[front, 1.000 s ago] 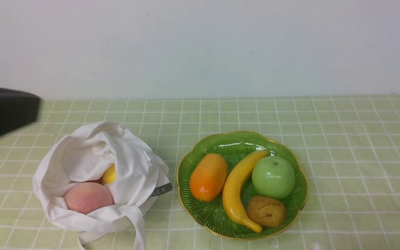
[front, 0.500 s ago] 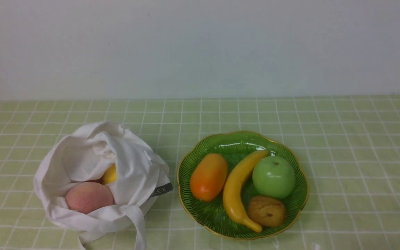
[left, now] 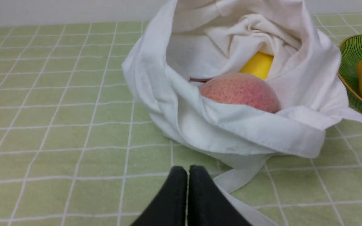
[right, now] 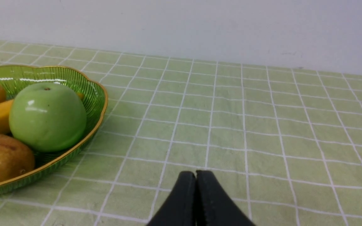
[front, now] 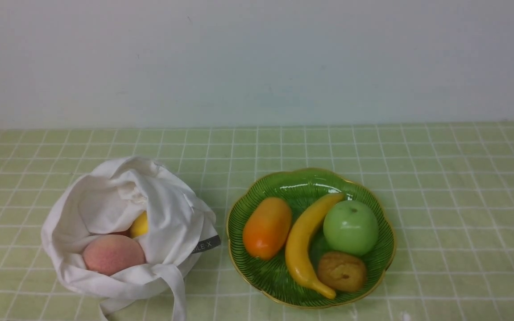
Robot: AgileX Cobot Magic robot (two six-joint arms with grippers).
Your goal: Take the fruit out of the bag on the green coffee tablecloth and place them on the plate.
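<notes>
Both pincers [left: 187, 171] [right: 196, 175] pressed together, empty; peach [front: 113, 254] in the bag's open mouth.

I see a plain white wall [front: 257, 58] running straight across behind the table, bare but for a few faint scuffs. The light looks soft and even to me, casting only weak shadows.
</notes>
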